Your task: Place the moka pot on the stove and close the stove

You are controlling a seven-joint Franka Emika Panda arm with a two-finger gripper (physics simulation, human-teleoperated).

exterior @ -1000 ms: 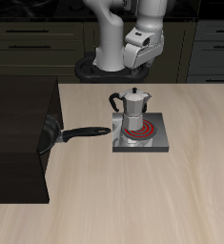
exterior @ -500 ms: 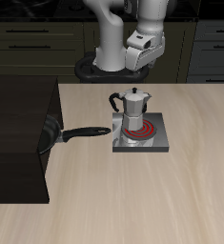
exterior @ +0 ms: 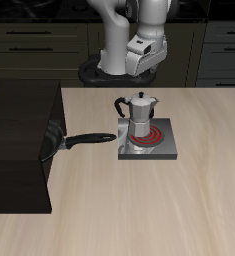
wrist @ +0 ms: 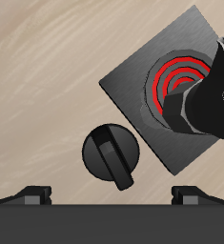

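The silver moka pot (exterior: pixel 139 113) stands upright on the grey stove (exterior: pixel 149 146), on the back part of the red glowing coil (exterior: pixel 149 134), with its black handle pointing toward the frying pan. My gripper (exterior: pixel 140 64) hangs high above the table behind the stove, well clear of the pot. The wrist view looks down on the moka pot (wrist: pixel 205 99), the stove (wrist: pixel 142 91), its red coil (wrist: pixel 173 76) and its black knob (wrist: pixel 112 155). There my gripper (wrist: pixel 113 195) is open: its fingertips (wrist: pixel 32 194) stand wide apart with nothing between them.
A black frying pan (exterior: pixel 55 141) lies beside the stove, its handle (exterior: pixel 89 139) reaching toward the stove's corner. A large black box (exterior: pixel 19 140) stands against the pan. Dark cabinets run behind the table.
My gripper has drifted a little sideways toward the black box's side, still high up. The moka pot, stove and pan have not moved.
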